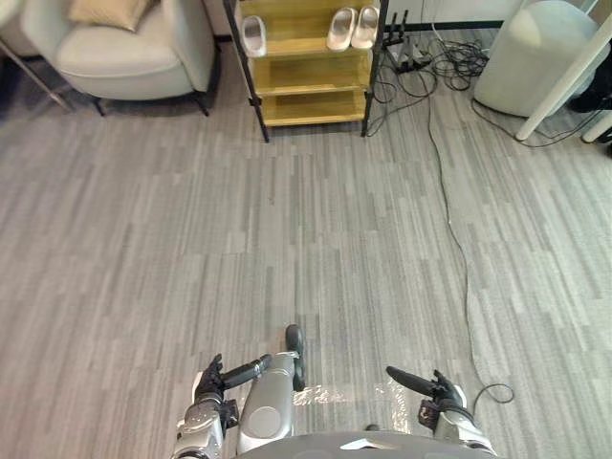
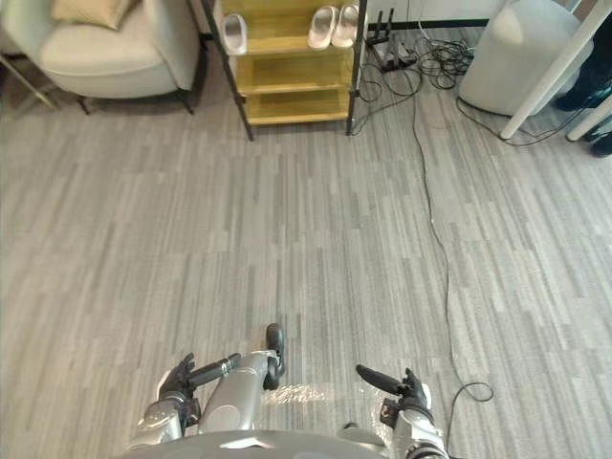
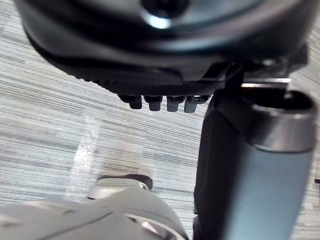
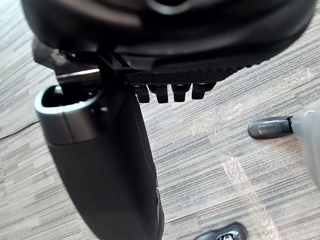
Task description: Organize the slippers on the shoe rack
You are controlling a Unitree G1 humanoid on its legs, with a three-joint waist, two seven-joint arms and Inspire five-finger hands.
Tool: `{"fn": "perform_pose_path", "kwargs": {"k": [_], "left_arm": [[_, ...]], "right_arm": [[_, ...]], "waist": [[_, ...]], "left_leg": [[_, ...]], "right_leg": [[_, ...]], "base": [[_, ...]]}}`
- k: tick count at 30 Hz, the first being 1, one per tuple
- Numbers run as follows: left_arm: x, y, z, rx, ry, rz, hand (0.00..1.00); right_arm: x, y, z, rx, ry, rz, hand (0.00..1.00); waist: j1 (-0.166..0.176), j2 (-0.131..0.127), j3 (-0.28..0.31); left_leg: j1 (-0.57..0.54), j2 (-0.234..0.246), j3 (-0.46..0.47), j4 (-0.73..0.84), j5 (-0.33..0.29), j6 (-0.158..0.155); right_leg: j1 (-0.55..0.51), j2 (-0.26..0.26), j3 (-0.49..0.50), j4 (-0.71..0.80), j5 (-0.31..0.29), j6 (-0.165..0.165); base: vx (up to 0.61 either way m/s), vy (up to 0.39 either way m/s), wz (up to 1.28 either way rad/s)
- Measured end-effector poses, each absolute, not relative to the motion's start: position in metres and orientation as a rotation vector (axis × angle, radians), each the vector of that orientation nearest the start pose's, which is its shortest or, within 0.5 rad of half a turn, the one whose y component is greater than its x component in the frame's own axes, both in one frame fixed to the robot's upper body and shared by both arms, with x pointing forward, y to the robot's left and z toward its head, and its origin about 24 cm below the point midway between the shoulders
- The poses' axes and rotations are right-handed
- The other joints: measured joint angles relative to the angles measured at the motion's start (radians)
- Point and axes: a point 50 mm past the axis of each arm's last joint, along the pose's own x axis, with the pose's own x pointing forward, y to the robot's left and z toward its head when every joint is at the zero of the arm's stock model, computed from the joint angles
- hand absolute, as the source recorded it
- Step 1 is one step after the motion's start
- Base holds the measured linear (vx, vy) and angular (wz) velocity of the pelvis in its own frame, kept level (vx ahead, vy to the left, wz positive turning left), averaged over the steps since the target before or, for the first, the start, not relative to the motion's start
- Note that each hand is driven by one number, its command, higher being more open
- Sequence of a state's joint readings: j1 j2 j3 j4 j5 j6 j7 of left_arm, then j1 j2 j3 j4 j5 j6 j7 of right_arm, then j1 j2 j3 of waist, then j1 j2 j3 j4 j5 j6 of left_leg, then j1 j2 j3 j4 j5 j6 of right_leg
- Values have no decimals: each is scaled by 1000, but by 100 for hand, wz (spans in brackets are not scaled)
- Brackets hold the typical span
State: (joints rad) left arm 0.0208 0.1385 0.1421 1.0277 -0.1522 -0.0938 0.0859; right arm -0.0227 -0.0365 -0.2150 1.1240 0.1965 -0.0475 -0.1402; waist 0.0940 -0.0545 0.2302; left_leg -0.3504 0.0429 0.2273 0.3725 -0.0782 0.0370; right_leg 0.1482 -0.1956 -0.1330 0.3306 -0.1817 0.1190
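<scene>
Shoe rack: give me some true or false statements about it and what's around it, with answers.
1. The shoe rack holds a lone slipper at its left end and a pair of slippers at its right end. True.
2. The pair lies on the floor in front of the rack. False: it sits on a shelf.
3. The left hand has its fingers curled round a slipper. False: like the right hand, it is open and holds nothing.
4. An armchair stands to the rack's left. True.
</scene>
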Motion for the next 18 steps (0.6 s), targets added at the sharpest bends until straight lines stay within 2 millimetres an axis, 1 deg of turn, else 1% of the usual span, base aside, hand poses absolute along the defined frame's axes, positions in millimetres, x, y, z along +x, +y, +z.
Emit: {"fn": "perform_pose_path", "kwargs": {"k": [1,2,3,4,5,6,7,8,9,10,11,12,13,14,15,16,17,18], "left_arm": [[126,227,-145,-22,944,363,100],[125,227,-145,-20,949,361,100],[125,226,-146,-11,957,348,100],[125,225,-146,-11,958,345,100],[124,221,-147,-8,962,332,100],[124,220,-147,-9,962,329,100],[125,217,-148,-16,963,325,100],[125,213,-149,-27,964,320,100],[126,209,-149,-38,964,314,100],[126,208,-149,-40,964,313,100],[126,207,-149,-42,963,311,100],[124,209,-149,-38,966,314,100],[123,210,-150,-35,968,317,100],[123,211,-150,-35,974,324,100],[124,208,-151,-43,978,319,100],[124,201,-152,-66,982,311,100],[122,197,-153,-86,987,318,100],[122,197,-153,-89,988,319,100]], "right_arm": [[118,-191,-159,188,1050,-439,100],[118,-191,-159,191,1050,-435,100],[122,-189,-158,197,1038,-418,100],[124,-190,-157,197,1029,-415,100],[128,-192,-154,187,1007,-412,100],[130,-193,-153,184,994,-411,100],[134,-194,-152,174,980,-405,100],[136,-197,-150,159,974,-400,100],[139,-200,-149,144,964,-396,100],[140,-200,-149,143,963,-396,100],[143,-201,-147,141,954,-394,100],[144,-199,-147,136,954,-382,100],[143,-197,-148,133,959,-376,100],[140,-198,-149,146,967,-386,100],[143,-199,-148,141,961,-384,100],[147,-203,-146,128,946,-386,100],[146,-204,-146,137,944,-399,100],[146,-204,-146,138,945,-402,100]], "waist": [[-5,-2,-1],[-9,-2,-1],[-22,1,1],[-24,3,2],[-37,9,5],[-41,16,9],[-49,19,15],[-50,33,25],[-54,45,35],[-55,47,36],[-66,50,40],[-73,31,41],[-76,14,40],[-81,-5,39],[-79,13,42],[-72,35,37],[-76,60,37],[-76,64,35]], "left_leg": [[50,-11,-2,-2,-33,14],[73,-16,-5,-7,-45,17],[171,-30,-29,-58,-69,26],[209,-33,-37,-82,-73,23],[298,-34,-58,-147,-77,22],[334,-32,-69,-173,-77,21],[387,-25,-81,-208,-77,21],[437,-9,-85,-227,-78,21],[477,19,-96,-231,-79,19],[482,25,-99,-231,-80,18],[506,51,-111,-233,-89,3],[531,60,-124,-239,-108,-26],[539,49,-129,-242,-120,-46],[578,54,-162,-243,-177,-88],[585,72,-168,-241,-188,-85],[578,101,-193,-212,-201,-92],[562,134,-233,-143,-200,-93],[559,138,-237,-132,-200,-95]], "right_leg": [[-54,-22,14,181,38,90],[-81,-24,24,258,54,132],[-190,-32,6,566,59,138],[-219,-41,-24,633,50,121],[-282,-57,-104,730,6,35],[-309,-57,-129,734,-12,7],[-339,-54,-163,703,-39,-23],[-379,-40,-185,625,-63,-58],[-423,-6,-190,476,-71,-72],[-429,2,-188,451,-70,-71],[-468,42,-157,276,-50,-56],[-486,71,-85,52,45,-28],[-484,70,-58,-19,83,-14],[-486,71,-22,-23,266,-76],[-498,84,-26,19,222,-88],[-523,101,-37,93,152,-96],[-501,120,-68,121,97,-111],[-496,123,-73,121,94,-113]], "base": [[619,225,7],[601,152,25],[472,105,28],[548,65,41],[418,28,31],[603,1,40],[459,-73,32],[543,-139,35],[447,-155,23],[450,-201,34],[438,-254,45],[429,-288,52],[429,-354,66],[347,-313,42],[410,-356,30],[387,-318,11],[468,-339,14],[484,-311,41]]}}
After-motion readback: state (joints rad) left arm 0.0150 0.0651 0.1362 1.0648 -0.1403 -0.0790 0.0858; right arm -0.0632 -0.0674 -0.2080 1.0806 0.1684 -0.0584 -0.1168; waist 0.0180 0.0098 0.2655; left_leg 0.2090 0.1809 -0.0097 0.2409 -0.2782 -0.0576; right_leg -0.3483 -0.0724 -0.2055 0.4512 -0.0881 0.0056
